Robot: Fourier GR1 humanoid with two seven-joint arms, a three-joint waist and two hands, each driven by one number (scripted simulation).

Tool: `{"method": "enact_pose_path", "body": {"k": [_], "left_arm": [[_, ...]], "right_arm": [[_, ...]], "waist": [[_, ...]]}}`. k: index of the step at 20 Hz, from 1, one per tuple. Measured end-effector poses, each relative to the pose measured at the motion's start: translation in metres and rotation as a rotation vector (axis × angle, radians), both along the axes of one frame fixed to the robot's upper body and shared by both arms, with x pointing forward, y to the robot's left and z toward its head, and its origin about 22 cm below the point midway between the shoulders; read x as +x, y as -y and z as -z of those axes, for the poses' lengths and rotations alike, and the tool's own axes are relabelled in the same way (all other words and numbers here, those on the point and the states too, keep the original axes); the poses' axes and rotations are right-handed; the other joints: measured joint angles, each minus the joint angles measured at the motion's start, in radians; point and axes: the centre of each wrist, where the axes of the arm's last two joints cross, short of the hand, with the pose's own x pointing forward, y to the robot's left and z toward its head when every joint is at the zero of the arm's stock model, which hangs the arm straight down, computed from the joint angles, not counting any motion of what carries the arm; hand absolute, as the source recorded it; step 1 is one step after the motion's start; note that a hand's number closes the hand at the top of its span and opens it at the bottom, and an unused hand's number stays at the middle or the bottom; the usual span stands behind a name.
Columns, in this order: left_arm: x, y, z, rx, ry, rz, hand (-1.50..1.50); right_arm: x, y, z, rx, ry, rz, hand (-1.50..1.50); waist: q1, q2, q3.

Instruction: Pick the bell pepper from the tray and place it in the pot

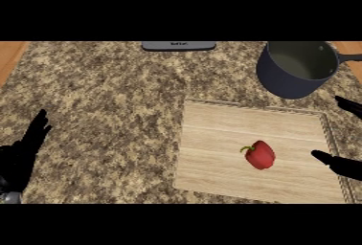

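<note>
A red bell pepper (260, 155) with a green stem lies on the wooden tray (219, 139), near its middle. A dark blue-grey pot (286, 76) stands behind the tray at the back right, its handle pointing right. My right hand (341, 164) comes in from the right edge, open, with one finger just right of the pepper and another finger higher up near the tray's far right corner; it does not touch the pepper. Fingers up, my left hand (25, 148) rests open at the lower left edge.
The granite counter (106, 95) spreads left of the tray. A flat grey device (178, 45) lies at the counter's back edge. Wooden surfaces show at both upper corners.
</note>
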Motion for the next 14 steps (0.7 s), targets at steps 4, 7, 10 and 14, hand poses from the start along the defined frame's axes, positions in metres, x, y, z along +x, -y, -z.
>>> {"method": "enact_pose_path", "body": {"k": [4, 7, 10, 14], "left_arm": [[0.002, -0.001, -0.004, -0.016, 0.010, -0.002, 0.00], [0.007, 0.005, -0.010, -0.015, 0.016, 0.000, 0.00], [0.009, 0.008, -0.011, -0.015, 0.016, 0.005, 0.00], [0.011, 0.010, -0.012, -0.014, 0.020, 0.017, 0.00]], "right_arm": [[-0.018, 0.000, -0.016, -0.075, -0.038, -0.028, -1.50], [-0.022, -0.012, -0.034, -0.153, -0.101, -0.049, -1.50], [-0.020, -0.031, -0.056, -0.229, -0.164, -0.067, -1.50], [-0.017, -0.054, -0.079, -0.366, -0.282, -0.072, -1.50]], "waist": [[0.009, 0.004, -0.001], [0.014, 0.006, -0.001], [0.020, 0.007, -0.001], [0.032, 0.009, -0.003]]}}
